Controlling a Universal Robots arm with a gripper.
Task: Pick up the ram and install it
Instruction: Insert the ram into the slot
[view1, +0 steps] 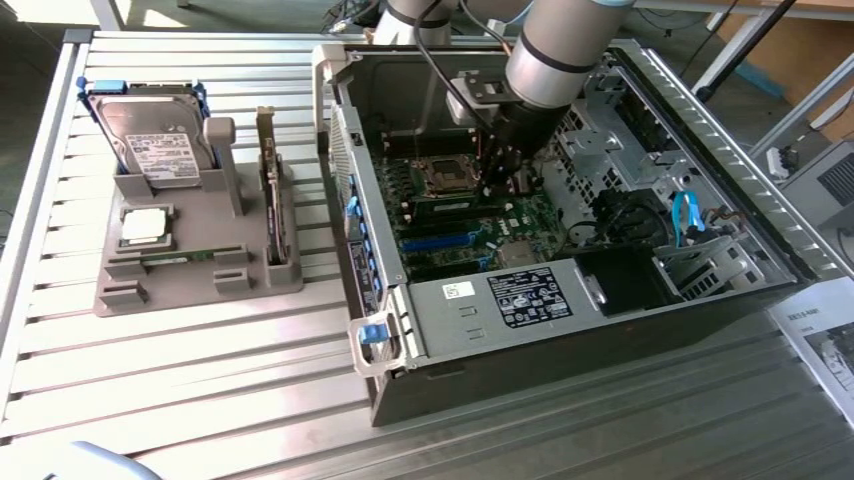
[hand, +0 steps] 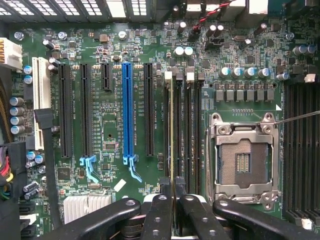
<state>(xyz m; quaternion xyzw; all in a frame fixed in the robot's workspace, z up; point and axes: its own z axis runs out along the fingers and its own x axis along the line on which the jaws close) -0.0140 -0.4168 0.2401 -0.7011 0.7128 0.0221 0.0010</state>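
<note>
You have the ram (hand: 172, 125) already in the claw (hand: 175, 199): the fingers (hand: 160, 210) are nearly closed and pinch the stick by its two flat faces, so in the wrist view you look at it edge-on, as one thin yellow-green line. The relation that matters is this line against the memory slots (hand: 184, 125) on the board (hand: 112, 135). The long axis of the ram runs parallel to the slots, so the direction looks correct to me. Sideways, the line falls between the first slot and the second one, counted from the side away from the socket (hand: 243, 160); because of the viewing angle, I cannot tell which of the two it is really above. I also cannot tell the height: whether the lower edge hangs over the slot, touches it, or has entered it. The near end of the ram is covered by the fingers, and the far end reaches about to the white latches (hand: 179, 76). In the exterior view the arm (view1: 561, 40) goes down into the open case (view1: 561, 390) on the table (view1: 200, 380), and its dark wrist covers only one end of the stick.
</note>
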